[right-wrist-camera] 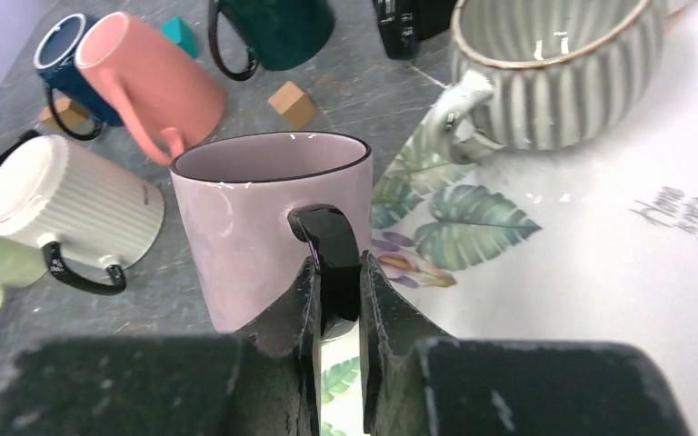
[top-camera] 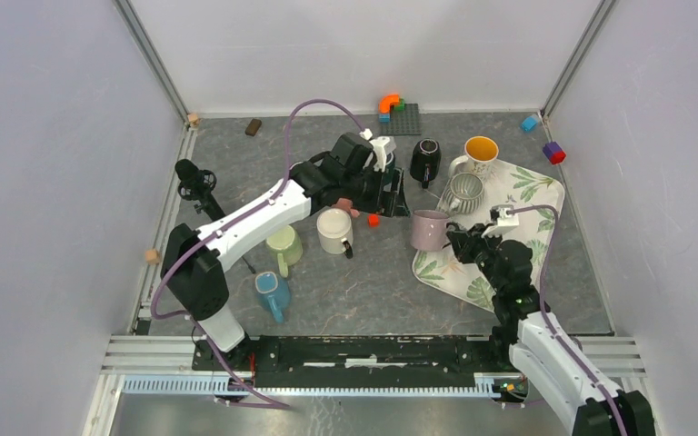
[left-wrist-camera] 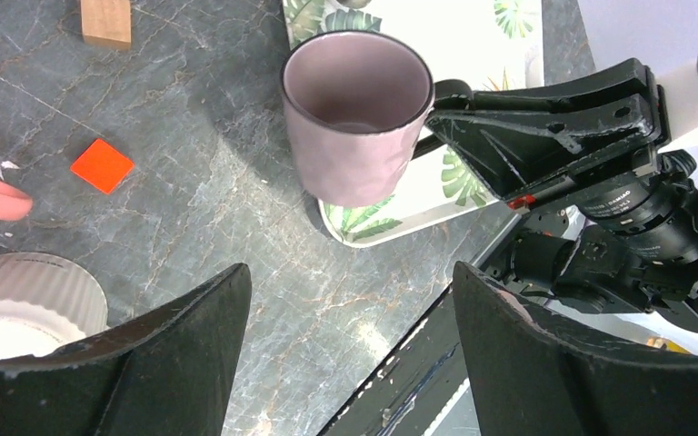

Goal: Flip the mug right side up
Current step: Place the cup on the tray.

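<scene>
Mauve glazed ceramic mug (top-camera: pixel 430 229) is being kept upright, mouth up, above the left rim of the leaf-print white tray (top-camera: pixel 538 194) — right of bench centre, toward the right edge. Its dark handle is being pinched by the right gripper (right-wrist-camera: pixel 336 304), fingers clamped on it. Left gripper (left-wrist-camera: pixel 350 354) is being held spread apart — empty, above mid-bench, near the mug.

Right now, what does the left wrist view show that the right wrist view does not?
Only the left wrist view: the orange tile and the open left pincer. Only the right wrist view: the grey ribbed mug on the leaf tray and the dark green mug. Both: the upright lilac mug, its handle clamped by the right pincer, and the leaf tray.
</scene>
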